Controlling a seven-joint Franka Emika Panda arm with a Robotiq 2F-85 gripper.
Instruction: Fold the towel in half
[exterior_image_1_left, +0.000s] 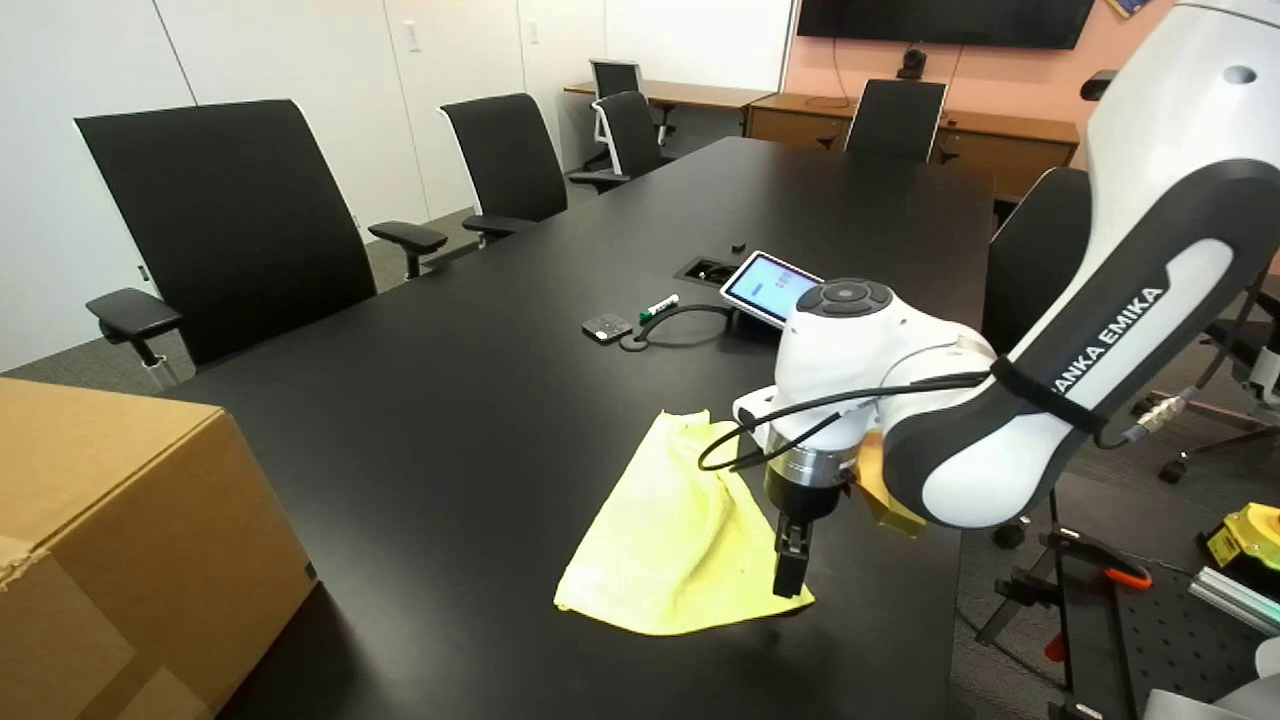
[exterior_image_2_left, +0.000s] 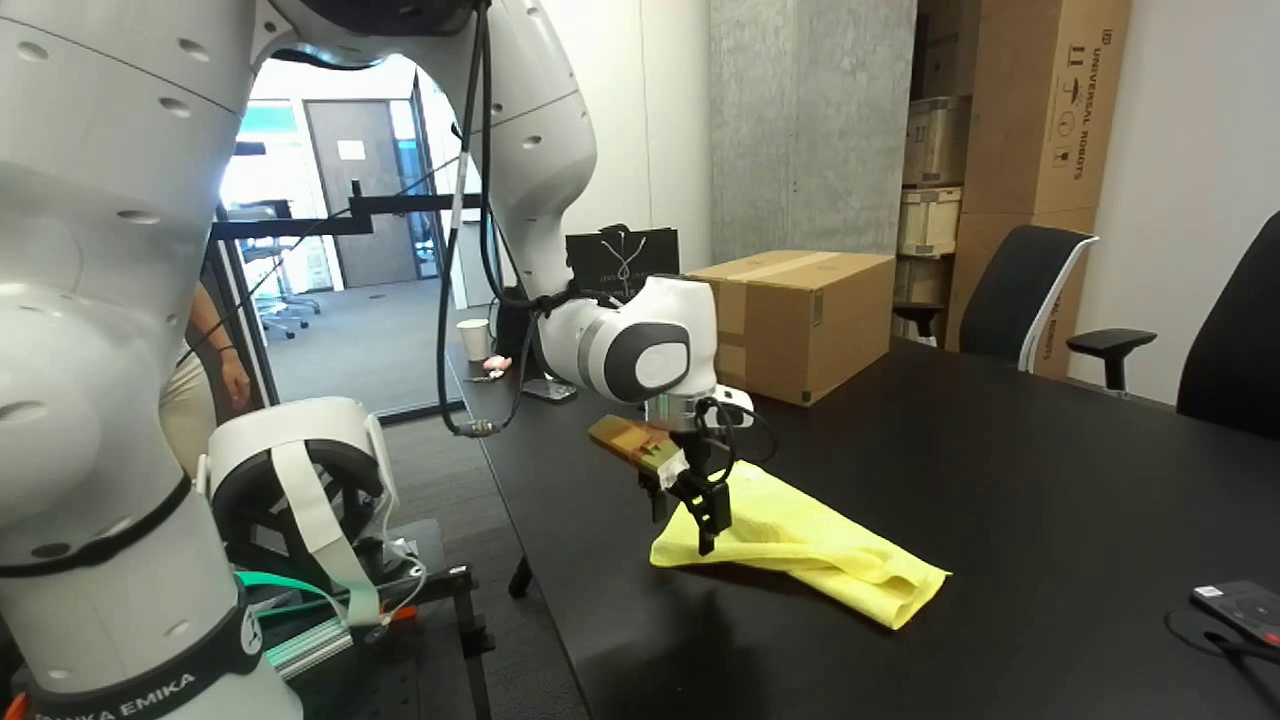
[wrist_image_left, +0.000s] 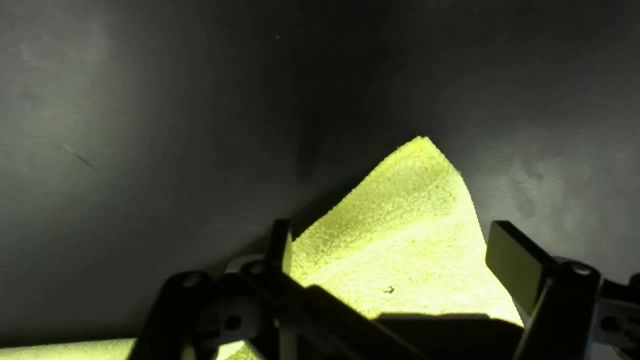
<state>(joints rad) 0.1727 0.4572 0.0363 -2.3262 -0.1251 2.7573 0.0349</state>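
Count one towel (exterior_image_1_left: 640, 555), one gripper (wrist_image_left: 392, 245) with two fingers (wrist_image_left: 518, 270), and one bench (exterior_image_1_left: 430, 450). Along the same top, count one box (exterior_image_2_left: 845, 325), one screen (exterior_image_1_left: 768, 288), one marker (exterior_image_1_left: 660, 307), one flat square device (exterior_image_1_left: 607, 327) and one cup (exterior_image_2_left: 475, 340).

See the towel creased on the bench, nearer the robot-side long edge than the opposite one, with one corner pointing at the robot-side edge. Find the gripper over that corner, aimed down, with both fingers spread wide apart. In the wrist view, see the tapered corner between the fingers, reaching past both tips. Cannot tell touching from hovering just above the cloth. From the gripper, follow the rest of the towel away toward the opposite long edge and along the bench toward the screen.

For moving, find a strip of dark top between the towel's corner and the robot-side long edge. Between the towel and the box, close by the opposite long edge, see a broader stretch. See more dark top between the towel and the screen, partly hidden by the arm (exterior_image_1_left: 850, 360). Find the cup by the robot-side long edge, well apart from the towel.
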